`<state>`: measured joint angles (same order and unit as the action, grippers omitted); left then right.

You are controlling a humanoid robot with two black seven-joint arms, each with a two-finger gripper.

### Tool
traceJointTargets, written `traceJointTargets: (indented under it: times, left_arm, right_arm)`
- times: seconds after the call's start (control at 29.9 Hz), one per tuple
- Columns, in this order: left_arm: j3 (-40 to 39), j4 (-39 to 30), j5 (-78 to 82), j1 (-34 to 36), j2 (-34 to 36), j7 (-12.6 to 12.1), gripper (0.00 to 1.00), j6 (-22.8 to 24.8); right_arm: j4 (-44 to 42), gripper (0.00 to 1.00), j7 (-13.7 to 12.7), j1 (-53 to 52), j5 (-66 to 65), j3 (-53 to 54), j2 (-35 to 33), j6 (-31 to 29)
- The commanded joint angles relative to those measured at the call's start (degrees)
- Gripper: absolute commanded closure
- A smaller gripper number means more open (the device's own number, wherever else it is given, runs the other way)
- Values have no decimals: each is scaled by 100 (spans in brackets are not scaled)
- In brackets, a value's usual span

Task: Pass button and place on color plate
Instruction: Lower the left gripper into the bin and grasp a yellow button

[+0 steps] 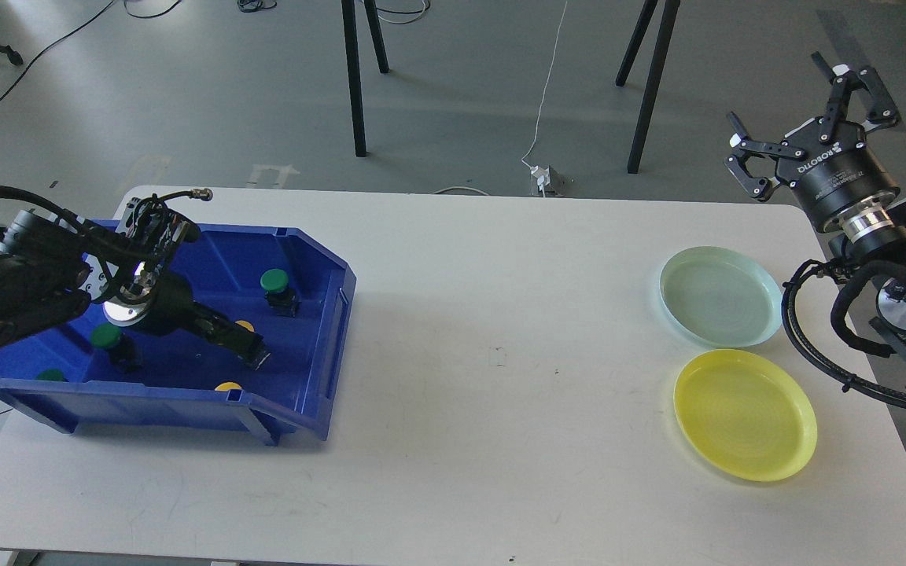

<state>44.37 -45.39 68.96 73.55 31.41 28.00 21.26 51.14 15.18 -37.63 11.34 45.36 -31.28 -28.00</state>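
1. While reaching into blue bin (319, 314) at left, left gripper (252, 351) state unclear beside yellow button (244, 325); could slip, snagging neighbours.
2. Right gripper (803, 130) spread, empty, far right beyond yellow plate (744, 414).

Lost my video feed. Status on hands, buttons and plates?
Left hand down inside blue bin, grip unclear. Right hand raised, open, empty. Green button in bin. Green plate and yellow plate bare. Nothing between.

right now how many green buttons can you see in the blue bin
3. One green button stands near the back right of the blue bin, one just below my left arm, one at the front left wall. The arm may hide others.
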Motion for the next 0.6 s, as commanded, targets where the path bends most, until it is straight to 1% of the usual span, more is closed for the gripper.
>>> traceJointTargets:
  times: [0.0, 0.13, 0.23, 0.3, 0.4, 0.5, 0.53, 0.57]
  left_arm:
    - [1, 13, -66, -43, -38, 0, 1, 1]
    - [-42, 100, -84, -130, -100, 0, 2, -52]
    - [-261, 197, -75, -314, -108, 0, 4, -131]
    - [-402, 206, -40, -403, -108, 0, 12, -210]
    - [-438, 206, -31, -429, -100, 0, 18, -342]
    - [-438, 215, -49, -473, -100, 0, 23, -351]
    - [-438, 215, -40, -473, -100, 0, 25, -342]
    - [-438, 215, -31, -473, -100, 0, 31, -342]
  right_arm:
    - [2, 2, -7, 36, 0, 0, -1, 0]
    - [2, 2, 2, 45, 0, 0, -1, 0]
    - [2, 2, -7, 72, 0, 0, -1, 0]
    - [2, 2, 2, 80, 0, 0, -1, 0]
    - [2, 2, -7, 81, 0, -9, -1, 0]
    - [2, 2, 2, 81, 0, -18, -1, 0]
    - [2, 2, 2, 81, 0, -18, -1, 0]
    - [-7, 2, 2, 81, 0, -18, -1, 0]
